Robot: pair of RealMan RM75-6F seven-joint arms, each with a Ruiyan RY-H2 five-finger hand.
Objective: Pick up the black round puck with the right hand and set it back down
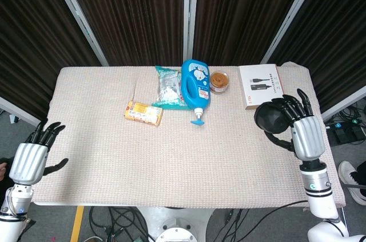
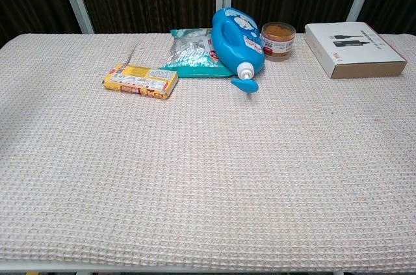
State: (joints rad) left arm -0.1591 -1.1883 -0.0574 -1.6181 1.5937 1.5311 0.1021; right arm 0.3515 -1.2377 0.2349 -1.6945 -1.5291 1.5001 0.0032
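In the head view my right hand holds the black round puck up above the right side of the table, its fingers wrapped around the puck's right edge. The puck hangs just below the white box. Neither this hand nor the puck appears in the chest view. My left hand hovers off the table's left front corner, fingers spread, holding nothing.
Along the far edge lie a white box, a brown-lidded jar, a blue bottle on its side and a teal packet. A yellow packet lies left of centre.
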